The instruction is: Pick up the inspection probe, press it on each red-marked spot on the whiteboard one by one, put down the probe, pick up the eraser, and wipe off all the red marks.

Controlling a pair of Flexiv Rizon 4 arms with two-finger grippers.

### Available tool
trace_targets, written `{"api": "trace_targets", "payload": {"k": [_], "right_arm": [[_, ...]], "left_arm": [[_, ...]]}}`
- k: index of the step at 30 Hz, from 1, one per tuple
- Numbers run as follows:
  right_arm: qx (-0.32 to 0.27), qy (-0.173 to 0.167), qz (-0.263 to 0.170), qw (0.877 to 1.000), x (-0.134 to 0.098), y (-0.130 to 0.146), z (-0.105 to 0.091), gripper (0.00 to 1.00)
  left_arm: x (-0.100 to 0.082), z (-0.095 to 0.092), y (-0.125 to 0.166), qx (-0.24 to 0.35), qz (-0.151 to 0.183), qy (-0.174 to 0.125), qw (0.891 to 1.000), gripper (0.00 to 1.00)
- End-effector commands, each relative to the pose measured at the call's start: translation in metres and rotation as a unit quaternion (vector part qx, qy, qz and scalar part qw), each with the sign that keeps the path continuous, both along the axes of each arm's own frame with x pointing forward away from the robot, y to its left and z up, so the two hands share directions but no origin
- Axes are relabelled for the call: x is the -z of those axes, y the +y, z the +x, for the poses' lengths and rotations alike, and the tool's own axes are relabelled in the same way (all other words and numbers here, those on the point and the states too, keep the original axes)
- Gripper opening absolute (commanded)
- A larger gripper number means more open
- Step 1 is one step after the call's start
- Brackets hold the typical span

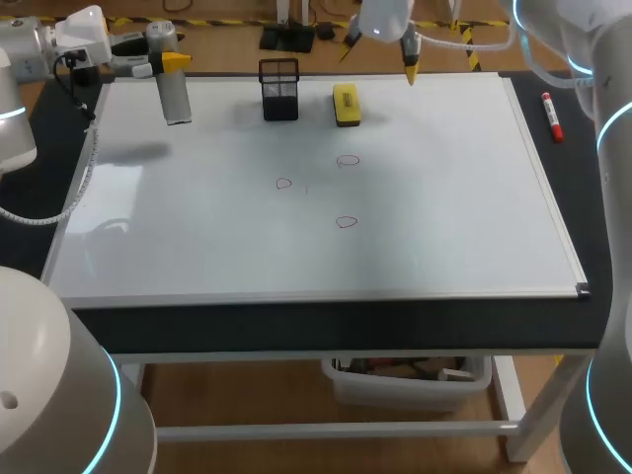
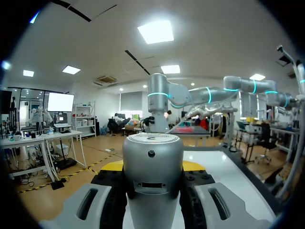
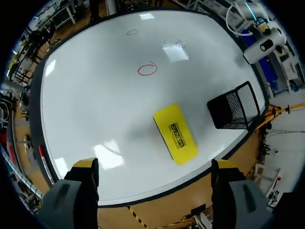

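Note:
The silver cylindrical probe (image 1: 176,97) hangs over the whiteboard's (image 1: 444,197) far left corner, with my left gripper (image 1: 170,64) shut on its top. In the left wrist view the probe (image 2: 152,167) fills the gap between the fingers (image 2: 107,195). The yellow eraser (image 1: 347,104) lies flat near the far edge. My right gripper (image 1: 380,54) hovers open above and behind it, with nothing between its fingers; the eraser (image 3: 175,133) lies just ahead of them. Three small red circles (image 1: 348,160), (image 1: 284,183), (image 1: 346,222) sit mid-board.
A black mesh holder (image 1: 279,91) stands on the board between the probe and the eraser, also seen as the holder (image 3: 236,112) in the right wrist view. A red marker (image 1: 552,117) lies on the dark tabletop off the board's right edge.

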State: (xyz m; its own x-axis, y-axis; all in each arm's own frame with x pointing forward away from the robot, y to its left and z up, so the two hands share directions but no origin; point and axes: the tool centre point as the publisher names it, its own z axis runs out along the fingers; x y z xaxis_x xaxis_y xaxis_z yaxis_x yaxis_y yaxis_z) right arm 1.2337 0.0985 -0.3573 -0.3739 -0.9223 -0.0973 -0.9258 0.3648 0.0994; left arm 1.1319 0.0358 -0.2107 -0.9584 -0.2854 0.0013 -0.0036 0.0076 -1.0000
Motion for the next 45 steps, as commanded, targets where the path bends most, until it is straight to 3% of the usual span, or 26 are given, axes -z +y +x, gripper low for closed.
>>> {"api": "trace_targets", "payload": {"k": [1,11,19,45], "right_arm": [[-0.033,0.009,-0.022,0.999,0.005,0.006,0.005,1.00],[-0.118,0.010,-0.027,0.993,0.017,0.018,0.001,1.00],[-0.150,0.021,-0.052,0.987,0.031,0.032,-0.001,1.00],[-0.207,0.037,-0.037,0.977,0.062,0.053,-0.007,1.00]], "left_arm": [[-0.001,-0.002,-0.001,-0.002,0.000,-0.001,1.000,0.00],[-0.001,-0.002,-0.001,-0.002,0.000,-0.001,1.000,0.00],[-0.001,-0.002,-0.001,-0.002,0.000,-0.001,1.000,0.00],[-0.001,-0.002,-0.001,-0.002,0.000,-0.001,1.000,0.00]]}}
